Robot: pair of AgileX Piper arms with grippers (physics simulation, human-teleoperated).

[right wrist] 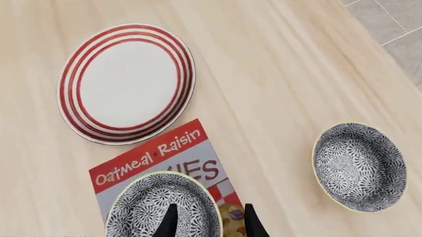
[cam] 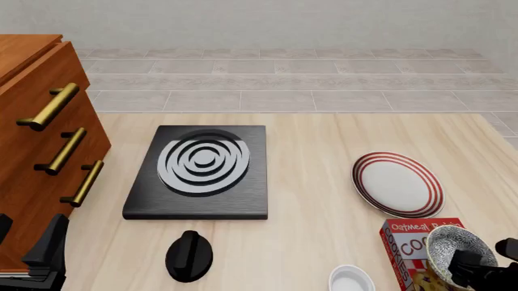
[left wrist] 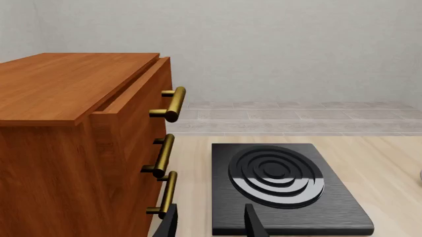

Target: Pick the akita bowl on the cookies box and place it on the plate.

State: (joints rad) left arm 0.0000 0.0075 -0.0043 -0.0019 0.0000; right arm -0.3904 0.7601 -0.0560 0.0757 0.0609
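The akita bowl (right wrist: 155, 210) (cam: 455, 244) sits on the red cookies box (right wrist: 151, 158) (cam: 404, 239) at the table's near right. My right gripper (right wrist: 211, 224) (cam: 484, 267) is open and straddles the bowl's right rim, with one finger (right wrist: 170, 221) inside the bowl and the other outside over the box. The plate (right wrist: 125, 81) (cam: 396, 183), white with red rings, lies just beyond the box with nothing on it. My left gripper (left wrist: 211, 224) (cam: 36, 251) is open at the near left, holding nothing, beside the cabinet and facing the stove.
A second speckled bowl (right wrist: 359, 165) rests on the table right of the box. A small white bowl (cam: 350, 280) lies left of the box, and a black knob-like object (cam: 188, 256) sits near the front. The black stove (cam: 200, 170) and wooden drawer cabinet (cam: 40, 145) fill the left.
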